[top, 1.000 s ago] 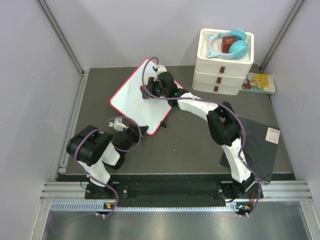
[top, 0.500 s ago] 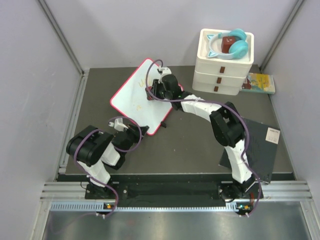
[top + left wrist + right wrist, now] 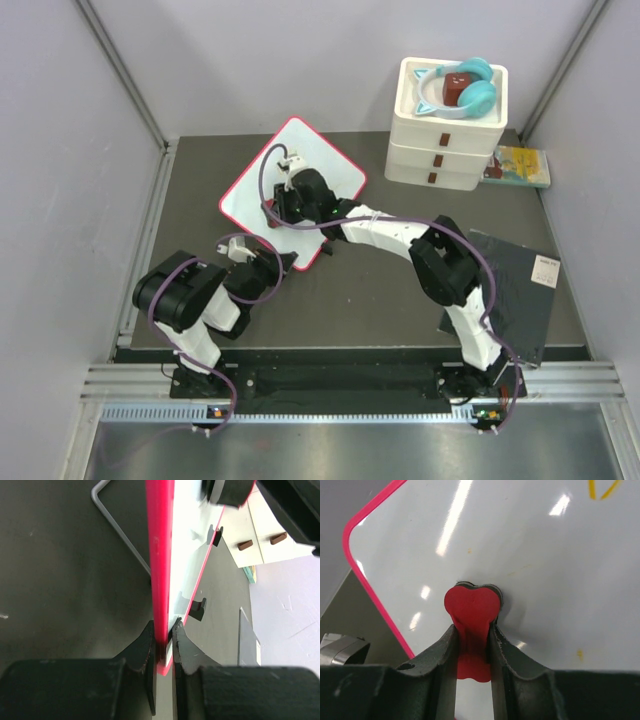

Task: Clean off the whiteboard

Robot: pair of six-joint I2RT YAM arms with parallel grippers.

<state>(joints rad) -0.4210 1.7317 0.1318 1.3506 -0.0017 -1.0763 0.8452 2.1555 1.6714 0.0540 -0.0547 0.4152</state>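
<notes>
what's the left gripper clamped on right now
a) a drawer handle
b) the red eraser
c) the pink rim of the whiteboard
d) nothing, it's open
c: in the left wrist view the left gripper pinches the pink rim of the whiteboard, while the red eraser sits in the right gripper.

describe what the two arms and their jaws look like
Both arms mix white link shells with bulky black joint housings: the left arm reads mostly black from above, the right arm shows long white links. A loose purple cable loops along each. The jaws are dark and matte, two curved prongs tapering at the tips; the right pair looks scuffed.
</notes>
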